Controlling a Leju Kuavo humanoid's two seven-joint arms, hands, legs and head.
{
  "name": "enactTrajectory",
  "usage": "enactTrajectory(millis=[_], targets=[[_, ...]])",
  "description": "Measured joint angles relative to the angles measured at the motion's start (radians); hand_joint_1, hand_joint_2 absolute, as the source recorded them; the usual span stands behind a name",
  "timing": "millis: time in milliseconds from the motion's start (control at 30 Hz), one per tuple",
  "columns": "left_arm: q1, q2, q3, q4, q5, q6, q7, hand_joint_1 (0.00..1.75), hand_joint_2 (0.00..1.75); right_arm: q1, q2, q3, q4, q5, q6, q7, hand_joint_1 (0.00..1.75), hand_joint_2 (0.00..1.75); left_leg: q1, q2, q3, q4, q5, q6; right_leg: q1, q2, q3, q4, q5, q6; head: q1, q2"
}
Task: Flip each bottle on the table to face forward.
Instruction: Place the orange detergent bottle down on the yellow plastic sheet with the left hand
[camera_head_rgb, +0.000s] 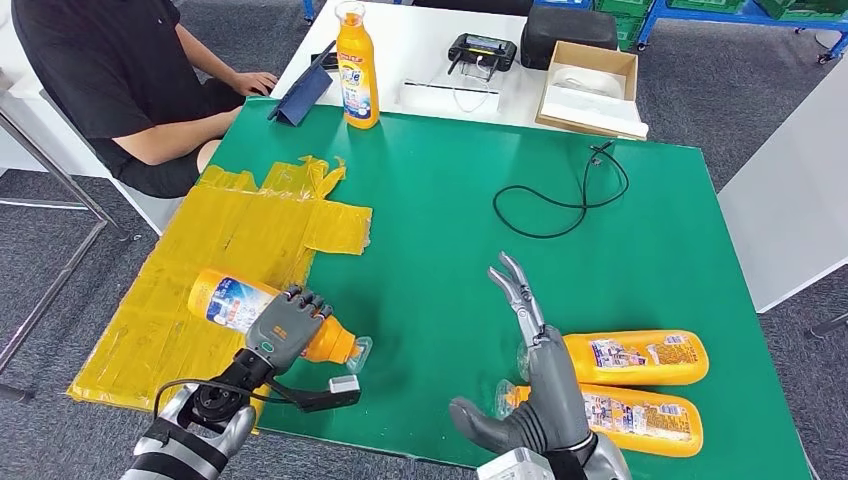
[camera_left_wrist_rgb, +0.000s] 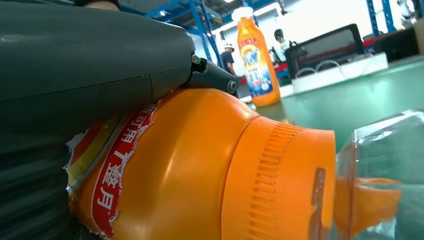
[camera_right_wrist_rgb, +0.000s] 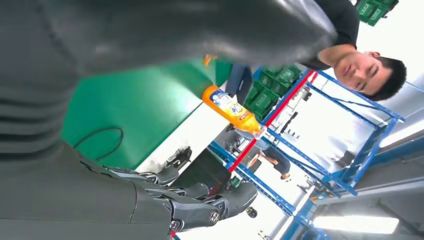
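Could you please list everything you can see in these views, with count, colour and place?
Bottles: four, orange; one held above the yellow sheet in the left robot hand, one upright at the table's far edge, two lying side by side at the near right.
Yellow sheet: one, taped on the table's left side.
Table: one, green top.
Cable: one, black, looped at far centre-right.
Cardboard box: one, brown, on the white table beyond.
Controller: one, black, on the white table.
Tablet: one, dark blue, beside the upright bottle.
Person: one, black shirt, seated far left.
Left robot hand: grey, gripping a bottle.
Right robot hand: grey, fingers spread, beside the two bottles.
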Motion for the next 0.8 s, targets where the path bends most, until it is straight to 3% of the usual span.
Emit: enactTrajectory(millis=[67, 200, 333, 800], targets=[[-0.001, 0.004, -0.002, 0.013, 0.010, 0.000, -0.007, 1.75, 1.75, -0.009, 0.000, 0.000, 0.003, -0.004, 0.001, 0.000, 0.00, 1.75, 0.000, 0.000, 0.000, 0.000, 0.000, 0.000, 0.000, 0.000, 0.000, 0.000, 0.000, 0.000, 0.000, 0.000], [-0.009, 0.007, -0.004, 0.031, 0.020, 0.000, -0.012, 0.03, 1.75, -0.020, 0.001, 0.000, 0.010, -0.008, 0.003, 0.000, 0.00, 1.75, 0.000, 0.000, 0.000, 0.000, 0.000, 0.000, 0.000, 0.000, 0.000, 0.000, 0.000, 0.000, 0.000, 0.000], [-0.016, 0.007, -0.004, 0.043, 0.016, -0.002, 0.001, 0.00, 0.00, -0.022, 0.001, 0.000, 0.015, -0.006, 0.003, -0.001, 0.00, 1.75, 0.000, 0.000, 0.000, 0.000, 0.000, 0.000, 0.000, 0.000, 0.000, 0.000, 0.000, 0.000, 0.000, 0.000], [-0.032, 0.007, -0.004, 0.061, 0.041, -0.019, -0.004, 0.00, 0.00, -0.024, 0.010, 0.000, 0.030, -0.005, 0.002, -0.010, 0.00, 1.75, 0.000, 0.000, 0.000, 0.000, 0.000, 0.000, 0.000, 0.000, 0.000, 0.000, 0.000, 0.000, 0.000, 0.000]])
